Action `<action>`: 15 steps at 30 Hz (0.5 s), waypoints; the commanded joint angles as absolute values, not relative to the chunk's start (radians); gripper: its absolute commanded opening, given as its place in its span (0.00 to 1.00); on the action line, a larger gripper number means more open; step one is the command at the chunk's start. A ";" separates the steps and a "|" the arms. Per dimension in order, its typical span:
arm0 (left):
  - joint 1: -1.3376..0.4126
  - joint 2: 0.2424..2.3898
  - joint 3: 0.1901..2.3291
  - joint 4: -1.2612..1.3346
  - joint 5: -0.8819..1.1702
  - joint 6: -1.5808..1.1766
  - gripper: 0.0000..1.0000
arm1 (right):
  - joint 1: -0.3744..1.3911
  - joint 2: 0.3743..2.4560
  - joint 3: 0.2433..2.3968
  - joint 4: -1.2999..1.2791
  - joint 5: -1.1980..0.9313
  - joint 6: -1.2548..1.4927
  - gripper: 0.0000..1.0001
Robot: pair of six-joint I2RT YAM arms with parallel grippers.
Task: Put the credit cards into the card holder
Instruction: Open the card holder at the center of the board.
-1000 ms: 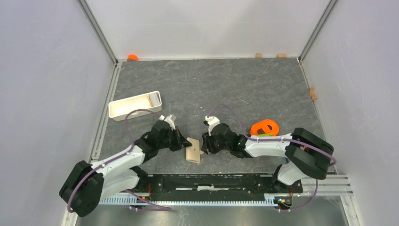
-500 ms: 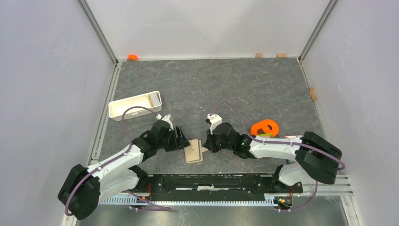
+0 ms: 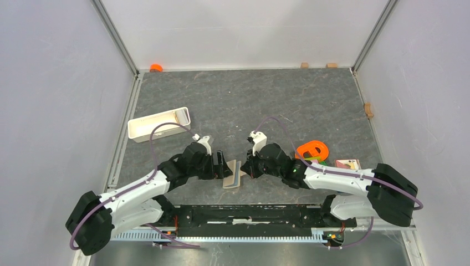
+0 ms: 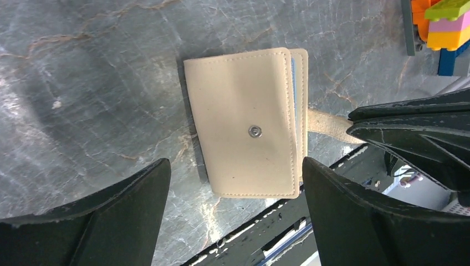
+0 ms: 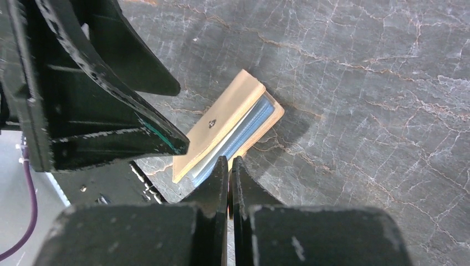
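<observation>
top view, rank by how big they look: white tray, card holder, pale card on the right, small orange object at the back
1. white tray
2. card holder
3. pale card, only a little smaller
4. small orange object

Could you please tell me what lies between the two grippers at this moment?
The card holder, seen in the top view, between the left gripper and right gripper.

a white tray [image 3: 159, 123] is seen beyond and to the left of the left jaws, well apart from them, on a grey marbled table [image 3: 288, 100]. an orange ring-shaped object [image 3: 311, 149] is placed near, to the right of the right jaws. coloured bricks [image 4: 438, 27] are glimpsed past the right jaws.
</observation>
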State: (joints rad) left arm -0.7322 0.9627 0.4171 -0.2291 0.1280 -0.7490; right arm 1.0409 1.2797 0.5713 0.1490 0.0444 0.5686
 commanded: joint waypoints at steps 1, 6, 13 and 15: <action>-0.770 1.007 0.472 -0.184 0.131 -0.726 0.94 | 1.049 1.232 0.574 0.163 0.050 0.578 0.00; -0.831 1.069 0.520 -0.184 0.089 -0.702 0.95 | 1.053 1.221 0.572 0.155 0.060 0.576 0.00; -0.878 1.130 0.560 -0.252 -0.017 -0.678 0.94 | 1.055 1.212 0.566 0.150 0.067 0.575 0.00; -0.888 1.139 0.570 -0.274 -0.053 -0.677 0.91 | 1.055 1.210 0.566 0.145 0.076 0.574 0.00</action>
State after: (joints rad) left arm -0.8665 1.1198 0.5205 -0.2379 0.0483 -0.7269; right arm 1.0477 1.2427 0.5690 0.1394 0.0475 0.5713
